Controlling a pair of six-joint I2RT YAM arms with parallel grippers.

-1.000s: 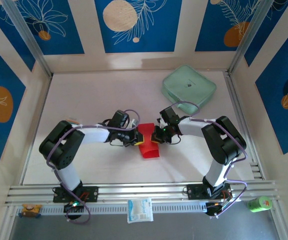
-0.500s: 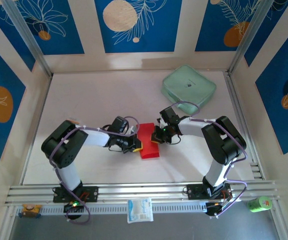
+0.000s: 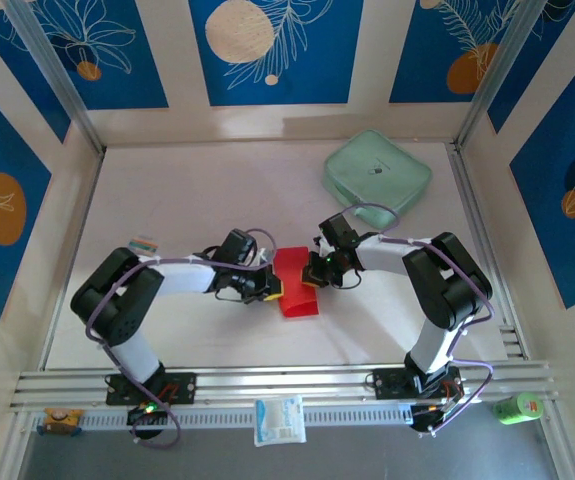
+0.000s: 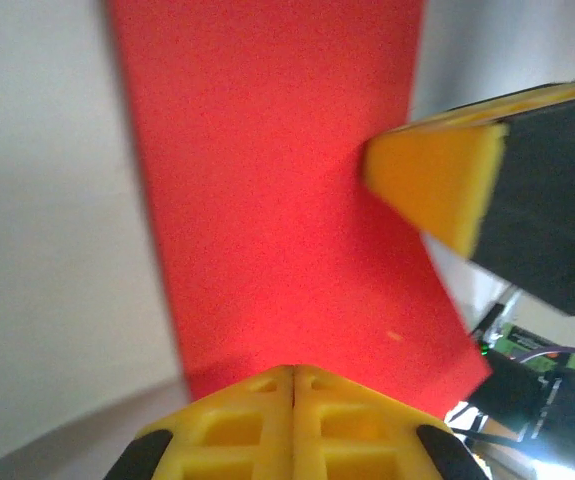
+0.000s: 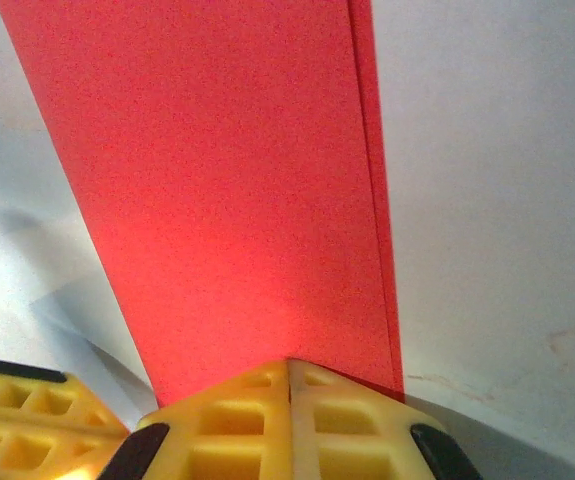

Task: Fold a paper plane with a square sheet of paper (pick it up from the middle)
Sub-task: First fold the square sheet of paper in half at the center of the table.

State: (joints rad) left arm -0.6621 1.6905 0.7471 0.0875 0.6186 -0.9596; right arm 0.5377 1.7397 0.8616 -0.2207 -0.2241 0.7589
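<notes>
A: Since a second back, a shift in the left arm: elbow out toward the left wall, left gripper (image 3: 273, 289) slid slightly nearer along the paper's edge. No shift in the right arm.

B: And the square sheet of paper (image 3: 295, 285)?

A: Lying mid-table between the two wrists, flatter than a second ago. Folded down to a narrow red strip. From the right wrist, a second edge just inside the outer one, so doubled at least once.

B: Grips?

A: Both closed tight, pads nearly together, most likely with the paper between them. Left gripper tips down at the strip's left edge, right gripper (image 3: 310, 277) tips at the opposite edge. Pinching rather than pressing, by the look of it, though hard to swear to.

B: How far along, then?

A: Early, probably. One lengthwise fold made and seemingly being creased flat. No sharp nose, no wings, nothing resembling a dart. Left to do: the corner folds for the nose, the wing folds, then opening out.

B: Anything close enough to interfere?

A: Nothing. Bare table (image 3: 187, 200) all round the strip. Mint-green case (image 3: 377, 175) well apart at the far right. White packet (image 3: 280, 420) down on the near rail, between the two bases.
</notes>
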